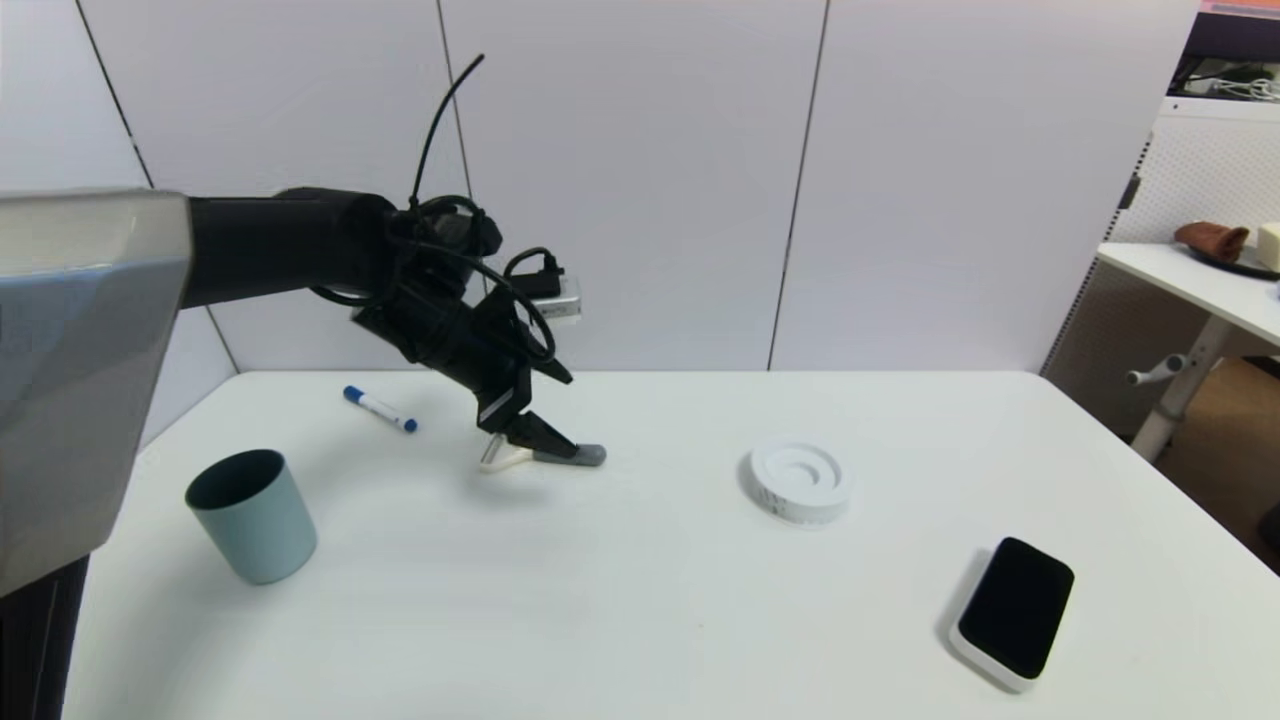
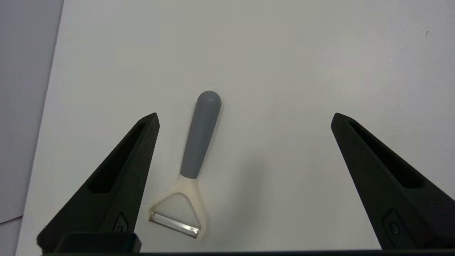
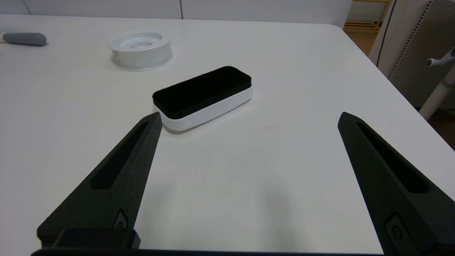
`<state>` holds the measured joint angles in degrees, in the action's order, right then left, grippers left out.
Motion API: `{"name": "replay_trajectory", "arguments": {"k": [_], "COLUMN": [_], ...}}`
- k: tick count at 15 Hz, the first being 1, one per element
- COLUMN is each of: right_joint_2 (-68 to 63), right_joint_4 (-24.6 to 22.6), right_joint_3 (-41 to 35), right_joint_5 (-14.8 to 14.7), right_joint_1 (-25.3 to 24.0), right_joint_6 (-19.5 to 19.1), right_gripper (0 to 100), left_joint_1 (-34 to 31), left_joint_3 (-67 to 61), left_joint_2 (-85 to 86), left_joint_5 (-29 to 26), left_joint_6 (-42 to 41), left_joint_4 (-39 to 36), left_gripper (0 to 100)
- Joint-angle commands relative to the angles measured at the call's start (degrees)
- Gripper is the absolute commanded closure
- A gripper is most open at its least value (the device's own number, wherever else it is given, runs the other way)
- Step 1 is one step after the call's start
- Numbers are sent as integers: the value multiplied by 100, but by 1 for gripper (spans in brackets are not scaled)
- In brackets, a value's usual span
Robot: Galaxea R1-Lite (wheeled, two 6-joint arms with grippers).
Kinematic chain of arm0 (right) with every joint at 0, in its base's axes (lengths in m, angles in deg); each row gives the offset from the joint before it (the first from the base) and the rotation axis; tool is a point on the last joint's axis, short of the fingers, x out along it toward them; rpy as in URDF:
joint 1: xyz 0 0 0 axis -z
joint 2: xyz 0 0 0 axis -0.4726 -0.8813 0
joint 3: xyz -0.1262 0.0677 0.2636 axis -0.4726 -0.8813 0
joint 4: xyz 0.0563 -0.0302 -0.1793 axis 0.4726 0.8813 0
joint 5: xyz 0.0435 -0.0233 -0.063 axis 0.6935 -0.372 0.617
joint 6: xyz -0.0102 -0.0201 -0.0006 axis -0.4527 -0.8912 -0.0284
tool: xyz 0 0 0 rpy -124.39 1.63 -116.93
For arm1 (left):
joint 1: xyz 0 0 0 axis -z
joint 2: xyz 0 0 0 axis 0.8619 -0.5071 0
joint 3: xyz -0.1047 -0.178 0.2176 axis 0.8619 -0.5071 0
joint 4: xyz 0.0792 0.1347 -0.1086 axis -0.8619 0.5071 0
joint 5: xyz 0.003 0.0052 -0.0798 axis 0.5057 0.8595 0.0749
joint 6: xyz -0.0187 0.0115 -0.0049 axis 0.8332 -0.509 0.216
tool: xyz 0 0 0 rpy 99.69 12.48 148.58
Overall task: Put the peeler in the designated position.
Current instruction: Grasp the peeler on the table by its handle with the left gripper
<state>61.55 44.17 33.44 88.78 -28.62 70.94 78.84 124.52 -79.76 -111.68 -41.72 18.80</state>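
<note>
1. Head view: left gripper (image 1: 525,440) low over the far-left part of the white table (image 1: 640,620), fingers straddling the peeler (image 1: 545,457), which lies flat on the tabletop with cream head toward the table's left edge and grey handle pointing toward the right edge. Blue-capped marker (image 1: 380,409) nearer the far-left corner, teal cup (image 1: 252,515) by the left edge, white ring-shaped disc (image 1: 799,478) right of centre, black-topped eraser (image 1: 1013,610) near the front-right corner. No outline or mark for the designated position anywhere on the plain surface. Right arm out of this view.

2. Left wrist view: fingers (image 2: 121,185) spread wide, released, nothing clamped. Peeler (image 2: 193,167) flat on the table between them, much closer to one finger than the other, metal blade nearest the camera, handle pointing away. No contact visible between finger and peeler.

3. Right wrist view: right gripper (image 3: 249,117) parked above the front-right area, fingers wide apart and holding nothing, eraser (image 3: 202,94) just beyond one tip, disc (image 3: 140,49) farther off, handle end of the peeler (image 3: 25,39) at the edge.

4. Judged progress: either about to grasp or just let go; cannot tell which. If grasp pending, centring, closing, carrying and setting down all left.
</note>
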Motion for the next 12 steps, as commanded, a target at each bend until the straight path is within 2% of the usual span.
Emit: {"name": "replay_trajectory", "arguments": {"k": [1, 4, 12], "right_joint_2": [1, 1, 1], "right_joint_4": [7, 7, -2], "right_joint_3": [0, 0, 0], "right_joint_5": [3, 3, 3], "right_joint_1": [-2, -2, -2], "right_joint_6": [-2, -2, -2], "right_gripper": [0, 0, 0], "left_joint_1": [-173, -296, -437], "left_joint_3": [0, 0, 0], "left_joint_2": [-548, -785, -1145], "left_joint_5": [-351, -562, -984], "left_joint_6": [-27, -27, -79], "left_joint_4": [-502, -888, -959], "left_gripper": [0, 0, 0]}}
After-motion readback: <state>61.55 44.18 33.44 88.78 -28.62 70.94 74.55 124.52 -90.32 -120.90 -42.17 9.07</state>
